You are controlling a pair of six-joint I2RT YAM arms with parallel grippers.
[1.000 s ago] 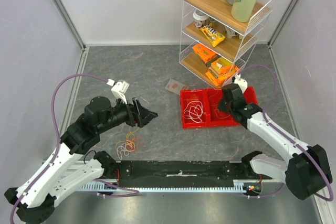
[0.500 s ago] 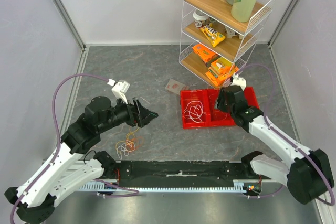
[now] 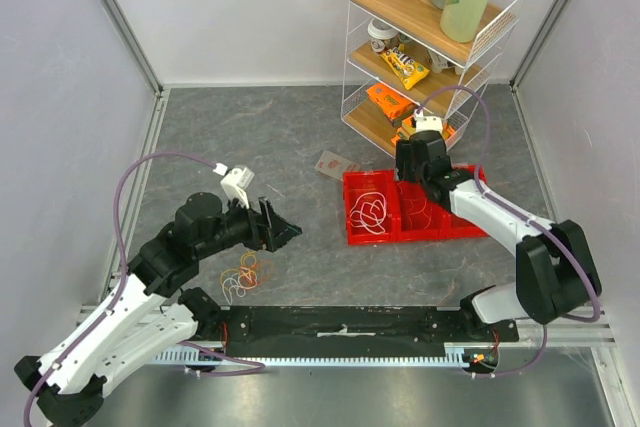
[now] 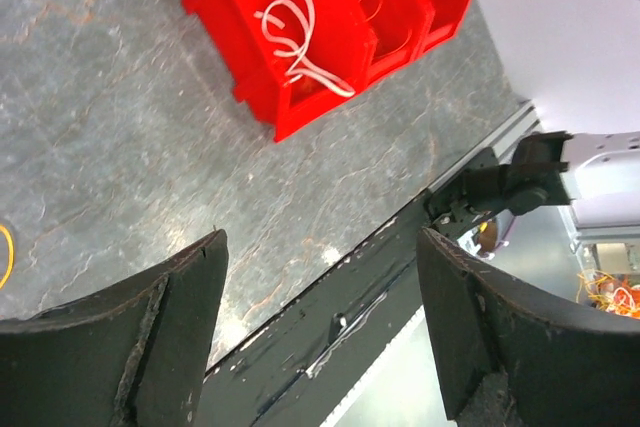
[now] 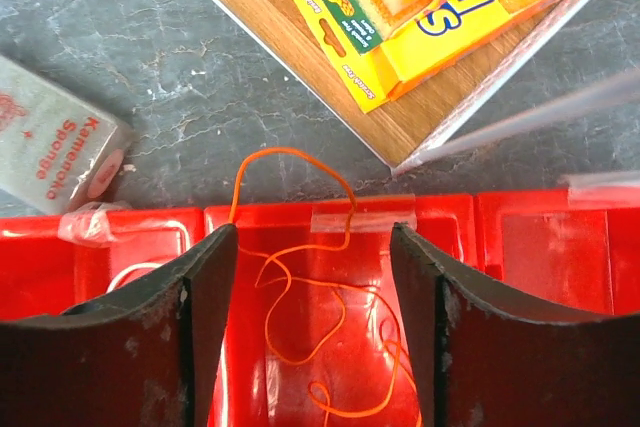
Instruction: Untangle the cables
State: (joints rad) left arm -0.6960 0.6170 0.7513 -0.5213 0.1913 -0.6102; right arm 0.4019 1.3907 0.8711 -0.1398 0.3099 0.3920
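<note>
Grey stone-look tabletop (image 3: pixel 300 137), my bases at its near edge.

Risks, near to far:
- The cable tangle (image 3: pixel 243 272) lies on the table just below my left gripper (image 3: pixel 280 230). The left jaws are spread wide with nothing between them, clear of the pile. The strands overlap, so a blind pinch likely grabs several at once and lifts or tightens the knot instead of freeing one.
- The strands are thin and the pads broad. A lone strand could slip out mid-lift, or I scrape the table trying to get under it.
- In the red bin (image 3: pixel 350 237), the white cable (image 3: pixel 372 211) sits in the left compartment and the orange cable (image 5: pixel 330 337) in the middle one.
- My right gripper (image 5: pixel 312 237) hangs over the middle compartment, fingers apart, holding nothing. One orange loop arches over the bin's far wall onto the table. If a finger catches that loop as I pull away, the cable gets dragged back out.
- The wire rack (image 3: pixel 360 47) is close behind the right wrist, so a careless swing could clip it.

Materials:
- Cables: hair-thin, floppy, springy curls.
- Fingers: black, curved, scuffed.
- Bin: glossy hard red plastic with straight dividers and clear tape on the rim.
- Sponge packet (image 5: pixel 50 137): soft, wrapped, lying flat just beyond the bin.
- Rack: white wire frame with wood shelves. Yellow sponge packs (image 5: pixel 400 37) of cardboard sit on the bottom shelf.
</note>
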